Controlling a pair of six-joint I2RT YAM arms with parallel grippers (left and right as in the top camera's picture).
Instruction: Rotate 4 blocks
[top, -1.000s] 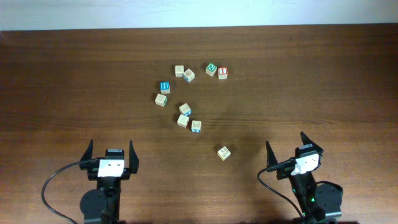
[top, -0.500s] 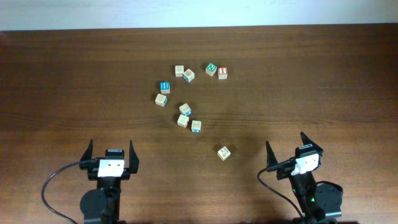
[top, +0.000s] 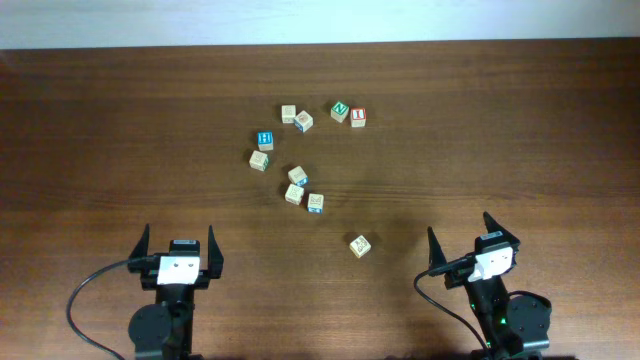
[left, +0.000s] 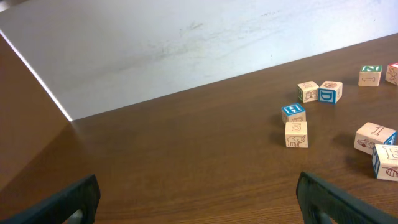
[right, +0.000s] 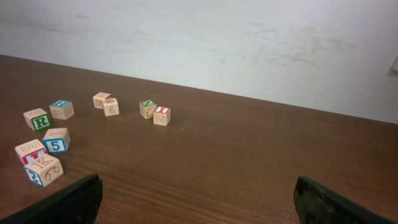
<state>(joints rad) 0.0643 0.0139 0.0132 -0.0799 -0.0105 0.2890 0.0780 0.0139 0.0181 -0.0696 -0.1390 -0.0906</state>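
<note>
Blocks (top: 294, 194) mid-frame: likely light, rigid wood; pinch opposite flat sides. Left gripper (top: 178, 236), right gripper (top: 460, 228): jaws spread, empty.

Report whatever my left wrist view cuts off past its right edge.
Observer: One block sits alone, between the cluster and the right arm.
Operator: Count every block.
Observer: Ten in all on the table, counting that loner.
Operator: Check the right gripper.
Observer: The right gripper has its jaws open and holds nothing, well short of any block.
</note>
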